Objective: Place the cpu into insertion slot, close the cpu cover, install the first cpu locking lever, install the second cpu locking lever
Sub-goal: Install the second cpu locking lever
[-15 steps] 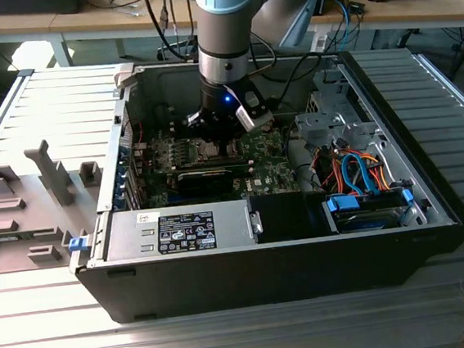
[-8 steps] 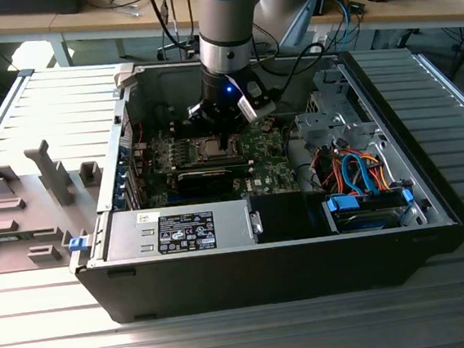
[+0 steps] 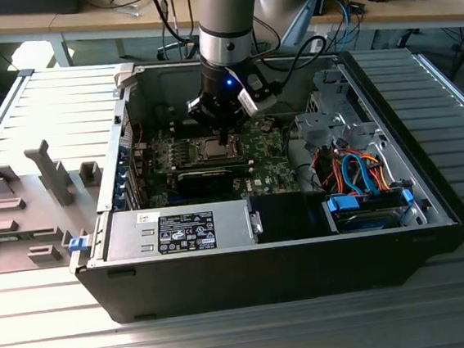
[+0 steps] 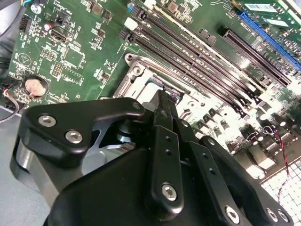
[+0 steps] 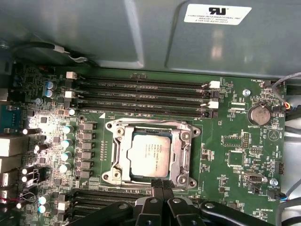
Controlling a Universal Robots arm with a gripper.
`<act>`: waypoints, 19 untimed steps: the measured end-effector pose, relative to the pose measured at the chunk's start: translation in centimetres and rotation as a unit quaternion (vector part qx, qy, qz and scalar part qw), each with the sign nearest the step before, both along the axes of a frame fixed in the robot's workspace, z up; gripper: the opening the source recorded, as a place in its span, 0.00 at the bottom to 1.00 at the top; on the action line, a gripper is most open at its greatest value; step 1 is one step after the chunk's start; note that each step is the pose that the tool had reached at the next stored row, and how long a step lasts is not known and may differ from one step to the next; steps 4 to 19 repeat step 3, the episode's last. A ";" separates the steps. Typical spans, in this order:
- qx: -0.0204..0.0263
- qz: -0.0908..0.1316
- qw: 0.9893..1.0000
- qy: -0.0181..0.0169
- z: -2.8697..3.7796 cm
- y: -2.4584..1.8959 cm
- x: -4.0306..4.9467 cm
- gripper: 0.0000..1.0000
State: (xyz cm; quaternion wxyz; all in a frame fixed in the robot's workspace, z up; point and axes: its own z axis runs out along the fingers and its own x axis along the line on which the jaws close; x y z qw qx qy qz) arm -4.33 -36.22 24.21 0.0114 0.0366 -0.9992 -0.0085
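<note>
Hand (image 5: 160, 184): fingers together, holding nothing, tips at the socket's edge just beside the cpu cover.
Cpu (image 5: 149, 151): seated flat in the socket on the motherboard (image 5: 235, 155).
Cpu cover (image 5: 181, 146): lying closed, framing the chip.
Computer case (image 3: 431, 196): open on the table (image 3: 231, 338).

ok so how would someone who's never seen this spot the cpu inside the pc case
Start at the open computer case and its green motherboard. Beside the row of long black memory slots sits a silvery square frame, the cpu cover, lying flat. The cpu is the flat silver-grey square showing through that frame's open centre, the one plain metal plate among dark slots and small components, with the gripper at its edge.
</note>
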 end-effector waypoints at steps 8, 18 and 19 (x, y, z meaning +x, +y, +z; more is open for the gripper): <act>0.001 0.000 1.000 0.000 0.00 0.00 0.00 0.11; 0.001 0.000 1.000 0.000 0.00 0.00 0.00 0.11; 0.001 0.000 1.000 0.000 0.00 0.00 0.00 0.11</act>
